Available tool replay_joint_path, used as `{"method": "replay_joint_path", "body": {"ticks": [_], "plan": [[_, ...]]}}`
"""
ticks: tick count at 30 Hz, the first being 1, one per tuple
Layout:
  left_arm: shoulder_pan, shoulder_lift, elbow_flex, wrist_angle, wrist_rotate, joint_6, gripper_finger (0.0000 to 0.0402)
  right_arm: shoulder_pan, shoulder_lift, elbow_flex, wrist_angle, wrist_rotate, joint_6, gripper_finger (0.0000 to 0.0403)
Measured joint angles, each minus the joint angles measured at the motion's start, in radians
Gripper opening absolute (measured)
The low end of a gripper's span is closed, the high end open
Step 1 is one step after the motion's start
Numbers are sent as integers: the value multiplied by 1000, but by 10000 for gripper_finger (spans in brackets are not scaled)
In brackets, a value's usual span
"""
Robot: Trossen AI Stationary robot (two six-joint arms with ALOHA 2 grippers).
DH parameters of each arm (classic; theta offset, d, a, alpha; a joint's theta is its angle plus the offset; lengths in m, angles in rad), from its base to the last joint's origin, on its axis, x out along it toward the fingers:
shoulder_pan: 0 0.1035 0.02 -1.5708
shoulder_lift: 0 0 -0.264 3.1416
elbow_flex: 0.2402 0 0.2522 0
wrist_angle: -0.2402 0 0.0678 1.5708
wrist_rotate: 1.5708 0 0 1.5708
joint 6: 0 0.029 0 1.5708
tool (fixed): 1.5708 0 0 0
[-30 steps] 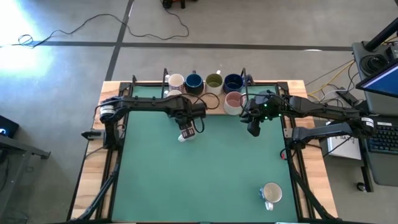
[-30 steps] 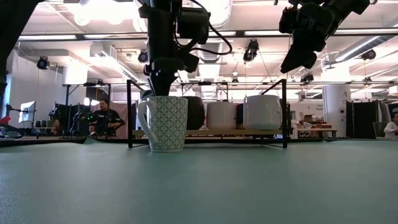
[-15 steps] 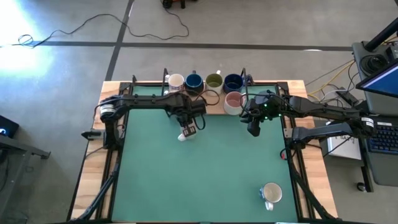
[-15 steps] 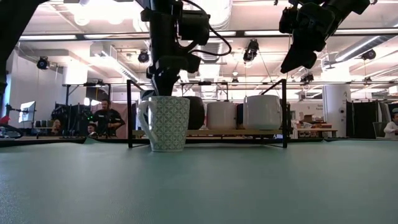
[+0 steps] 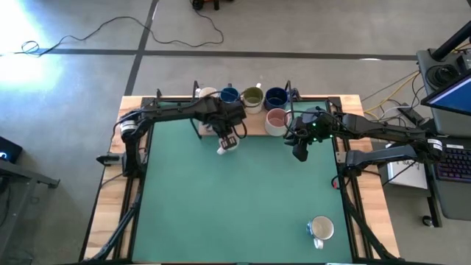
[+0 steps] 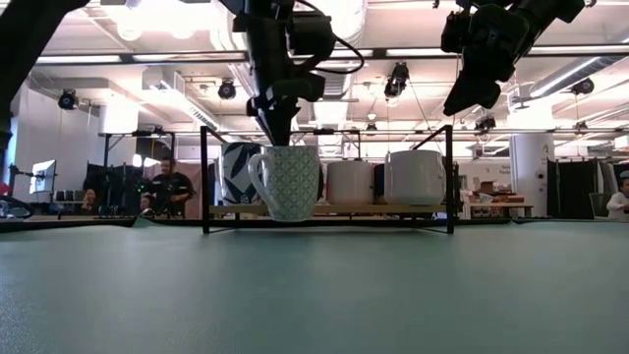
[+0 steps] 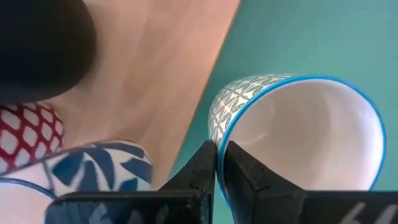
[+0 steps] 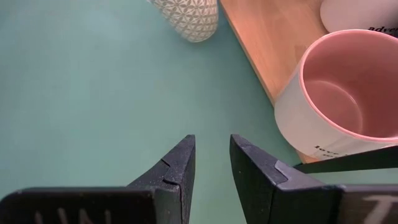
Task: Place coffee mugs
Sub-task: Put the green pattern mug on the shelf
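Note:
My left gripper [image 5: 225,137] is shut on a white mug with a green pattern and a blue rim [image 5: 227,146], just short of the wooden board at the table's far edge. In the low view this mug [image 6: 290,182] hangs above the mat, handle [image 6: 257,177] to the picture's left. On the board stand a dark blue mug [image 5: 229,96], an olive-inside mug [image 5: 253,96], another dark blue mug [image 5: 276,96] and a pink-inside mug [image 5: 277,120]. My right gripper [image 5: 299,153] hovers open beside the pink-inside mug [image 8: 348,99], touching nothing. My left gripper [image 7: 216,152] pinches the patterned mug's rim [image 7: 219,134], one finger inside the cup and one outside its wall. The fingers come from above, pointing down. The mug is lifted clear of the mat and hangs nearly upright below them.
A white mug [image 5: 321,228] stands alone near the table's near right corner. A blue-patterned mug [image 7: 93,168] and a red-patterned mug [image 7: 25,130] stand on the board [image 7: 161,68] close to the held mug. A black frame [image 6: 204,177] borders the board. The green mat's middle [image 5: 243,199] is free.
My left gripper has risen and moved toward the far edge and a little to the right, toward the board. The patterned mug, which stood on the mat, is now lifted clear and carried along, still upright.

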Motion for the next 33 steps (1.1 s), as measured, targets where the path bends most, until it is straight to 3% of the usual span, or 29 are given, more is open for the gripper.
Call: {"method": "replay_joint_path", "body": {"ticks": [7, 33], "plan": [[49, 0, 29, 10, 58, 39, 5, 0, 0, 0, 0, 0, 0, 89], [186, 0, 81, 17, 57, 176, 5, 0, 0, 0, 0, 0, 0, 89]]}}
